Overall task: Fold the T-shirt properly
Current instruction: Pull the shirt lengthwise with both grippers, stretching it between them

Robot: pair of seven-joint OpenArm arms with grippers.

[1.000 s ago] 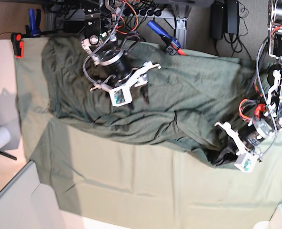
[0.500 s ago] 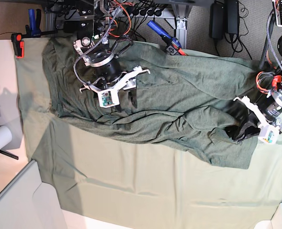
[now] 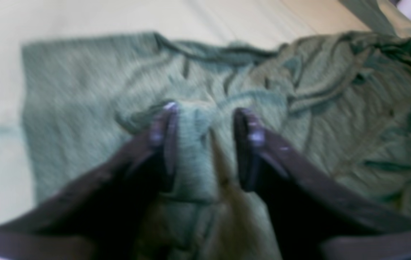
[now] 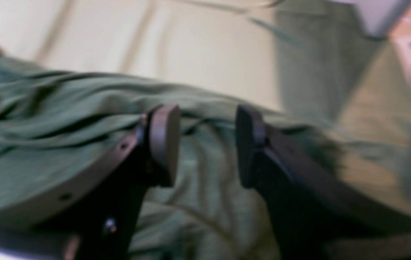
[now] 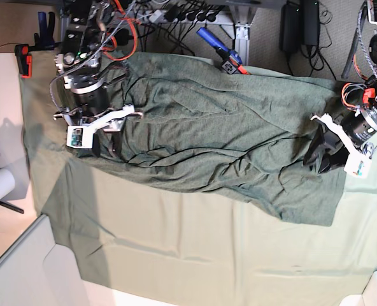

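Parted and let go at the left fingers, with a soft ridge of the T-shirt standing loose between them, seemingly not pinched. Parted too at the right fingers, hovering just over wrinkled cloth with nothing between them.

Outward from there in the base view: left fingers at about 3 o'clock by the shirt's edge, right fingers at about 10 o'clock over the far end. Spread lengthwise from 10 o'clock down to 4 o'clock, lying rumpled on the paler table cloth, squared off at the 4 o'clock corner, creased and ridged through the middle.

Likely to handle as light, limp knit: no stiffness, prone to sag, drag and bunch. Probably not slippery, and in no way fragile. Best taken at a hemmed edge or corner, pinching every layer. Worth lifting both ends together, to keep the fold line straight and avoid dragging the table cloth along.
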